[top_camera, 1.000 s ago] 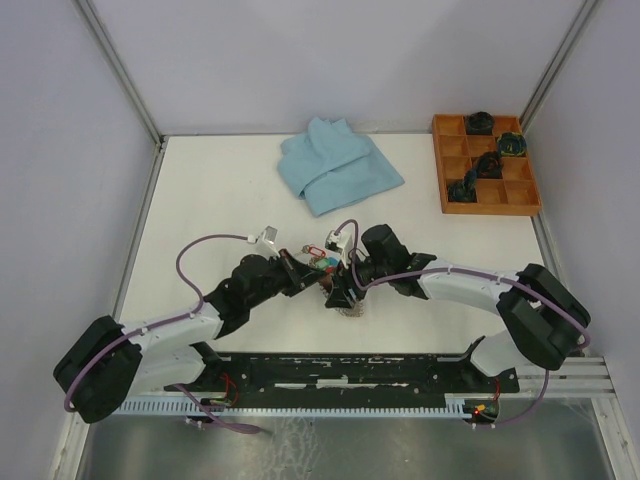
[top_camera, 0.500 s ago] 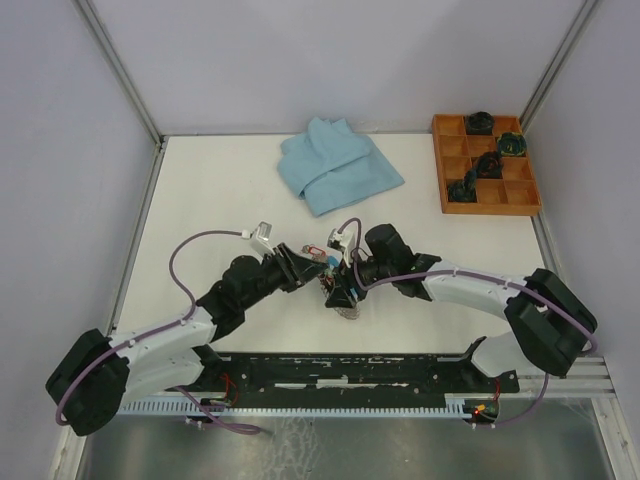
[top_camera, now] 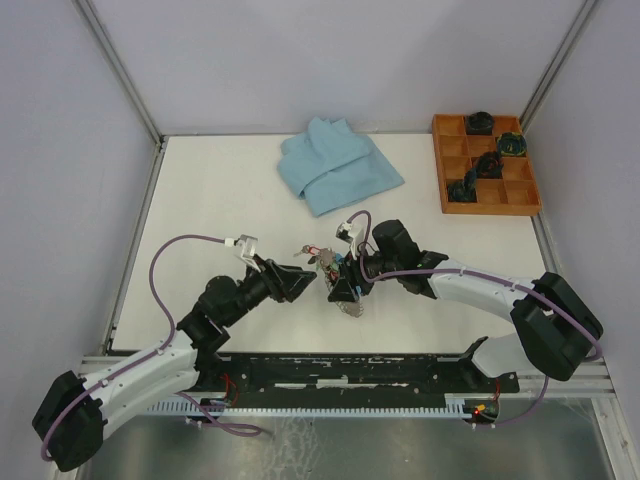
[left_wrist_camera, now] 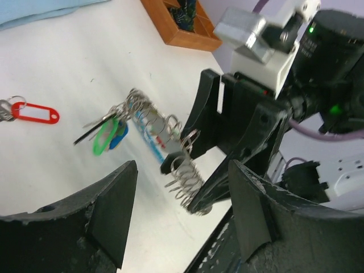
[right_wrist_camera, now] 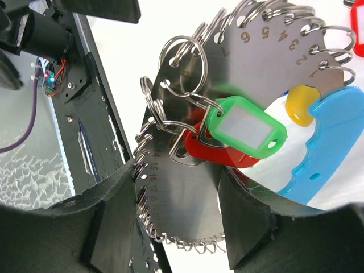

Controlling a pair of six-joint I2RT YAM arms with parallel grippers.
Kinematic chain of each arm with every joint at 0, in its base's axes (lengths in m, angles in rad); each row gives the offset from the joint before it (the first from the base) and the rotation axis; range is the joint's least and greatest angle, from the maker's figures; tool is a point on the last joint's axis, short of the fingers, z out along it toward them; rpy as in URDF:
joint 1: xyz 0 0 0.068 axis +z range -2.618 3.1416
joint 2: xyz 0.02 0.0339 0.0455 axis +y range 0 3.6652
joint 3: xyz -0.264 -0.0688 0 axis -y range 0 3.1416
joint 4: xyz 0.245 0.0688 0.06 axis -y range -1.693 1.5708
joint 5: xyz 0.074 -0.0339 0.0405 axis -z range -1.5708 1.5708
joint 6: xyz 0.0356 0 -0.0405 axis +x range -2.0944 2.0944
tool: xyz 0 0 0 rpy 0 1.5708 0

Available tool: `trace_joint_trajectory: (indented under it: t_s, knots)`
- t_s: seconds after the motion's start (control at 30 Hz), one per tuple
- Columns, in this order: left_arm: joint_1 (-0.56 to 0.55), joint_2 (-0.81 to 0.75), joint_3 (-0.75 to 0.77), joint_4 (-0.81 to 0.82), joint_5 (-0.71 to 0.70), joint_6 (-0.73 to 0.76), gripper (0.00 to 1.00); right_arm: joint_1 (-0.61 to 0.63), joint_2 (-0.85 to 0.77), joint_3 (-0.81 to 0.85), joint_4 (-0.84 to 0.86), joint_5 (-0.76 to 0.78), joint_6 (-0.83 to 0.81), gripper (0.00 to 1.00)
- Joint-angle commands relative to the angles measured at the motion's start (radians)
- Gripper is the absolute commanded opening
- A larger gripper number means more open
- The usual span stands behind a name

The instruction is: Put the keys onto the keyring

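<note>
The right claw [right_wrist_camera: 179, 227] clamps the keyring [right_wrist_camera: 256, 74], a green-tagged key [right_wrist_camera: 244, 128] dangling beyond its fingertips, so the empty, spread left claw [left_wrist_camera: 183, 170] should pinch the loose red-tagged key [left_wrist_camera: 34, 112] ahead of it by the tag.

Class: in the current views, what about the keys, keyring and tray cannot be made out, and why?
- Top view: the keyring is tiny and partly under the right tool; its keys are unreadable.
- Top view: the tray holds dark items too small to identify.
- Left wrist view: the loose red tag has its key cut off by the left edge.
- Right wrist view: the green tag covers most of a second red tag.
</note>
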Motion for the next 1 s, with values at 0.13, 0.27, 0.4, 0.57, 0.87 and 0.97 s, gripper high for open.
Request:
trace_joint_trajectory:
  t_s: [0.13,0.27,0.4,0.57,0.87,0.97]
  knots:
    - [0.002,-0.034,-0.092,0.17,0.044,0.182,0.72,-0.019,-0.047,0.038,0.014,-0.013,0.073,0.12]
    - [-0.013,0.071,-0.063,0.217,0.06,0.203,0.72,-0.023,-0.034,0.055,-0.008,-0.008,0.096,0.12]
    - [-0.043,0.175,-0.039,0.273,0.065,0.232,0.72,-0.03,-0.037,0.059,-0.01,-0.008,0.118,0.11]
    - [-0.084,0.253,-0.012,0.306,0.044,0.275,0.72,-0.04,-0.045,0.064,-0.022,-0.007,0.125,0.11]
    - [-0.132,0.33,0.029,0.318,0.003,0.332,0.72,-0.044,-0.045,0.067,-0.019,-0.027,0.13,0.12]
    - [-0.14,0.368,0.048,0.303,-0.029,0.344,0.71,-0.045,-0.049,0.067,-0.019,-0.03,0.129,0.12]
